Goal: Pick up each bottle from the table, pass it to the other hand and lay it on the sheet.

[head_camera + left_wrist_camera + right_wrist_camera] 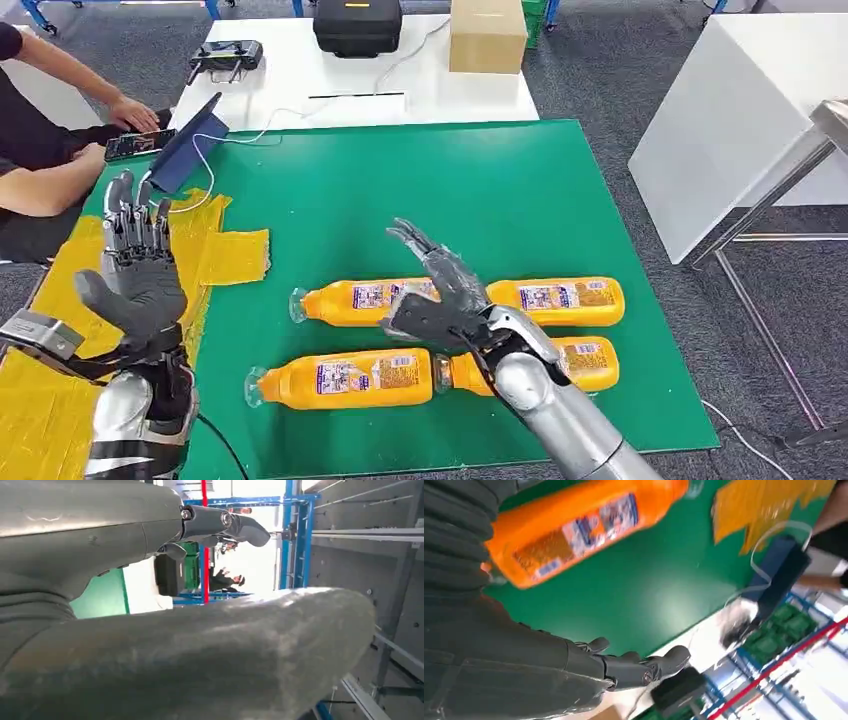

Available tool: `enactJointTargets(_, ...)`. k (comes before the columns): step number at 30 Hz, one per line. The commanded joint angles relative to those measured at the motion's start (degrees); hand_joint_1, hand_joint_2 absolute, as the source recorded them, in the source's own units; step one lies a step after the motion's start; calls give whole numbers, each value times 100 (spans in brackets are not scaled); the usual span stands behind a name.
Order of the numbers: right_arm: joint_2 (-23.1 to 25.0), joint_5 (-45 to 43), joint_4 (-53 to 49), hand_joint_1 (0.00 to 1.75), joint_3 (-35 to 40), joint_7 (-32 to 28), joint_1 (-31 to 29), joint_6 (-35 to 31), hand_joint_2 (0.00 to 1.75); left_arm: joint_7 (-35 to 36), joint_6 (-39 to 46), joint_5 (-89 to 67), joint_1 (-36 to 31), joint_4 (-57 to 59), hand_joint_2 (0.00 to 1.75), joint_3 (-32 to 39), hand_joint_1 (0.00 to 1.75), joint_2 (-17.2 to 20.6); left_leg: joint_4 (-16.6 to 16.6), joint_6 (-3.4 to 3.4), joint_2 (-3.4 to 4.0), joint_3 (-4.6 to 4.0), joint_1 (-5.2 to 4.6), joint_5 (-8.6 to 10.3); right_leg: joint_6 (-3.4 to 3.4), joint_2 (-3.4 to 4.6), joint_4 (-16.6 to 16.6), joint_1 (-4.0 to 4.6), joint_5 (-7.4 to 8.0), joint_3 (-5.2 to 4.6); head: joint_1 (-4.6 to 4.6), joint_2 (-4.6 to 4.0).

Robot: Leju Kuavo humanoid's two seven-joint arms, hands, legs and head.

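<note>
Now my right hand hovers with fingers spread and holding nothing above the four orange plastic bottles with printed labels, which lie on their sides in two rows on the green table mat. My left hand is raised with fingers apart and empty, over the crumpled yellow sheet at the mat's left edge.

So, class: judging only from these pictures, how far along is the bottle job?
Done: nothing visible; the yellow sheet carries no bottle. In hand: neither hand holds anything. The right hand is open above the bottles, and the left hand is raised open over the sheet. Left: all four orange bottles lie on the green table: far left, far right, near left and near right.
</note>
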Motion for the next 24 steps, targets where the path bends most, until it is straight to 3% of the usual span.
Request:
enactJointTargets(1, -233, 114, 116, 0, 684, 112, -120, 70, 175, 42, -25, 2, -295, 535, 0, 3, 0, -66, -5, -5, -9, 17, 2, -2, -1, -17, -5, 3, -5, 21, 0, 0)
enactJointTargets(24, -187, 425, 793, 0, 1254, 370, -183, 211, 175, 166, -68, 44, -599, 824, 0, -143, 0, -4, -5, -6, -5, 23, 4, -4, -1, -14, -7, 5, -5, 25, 0, 0)
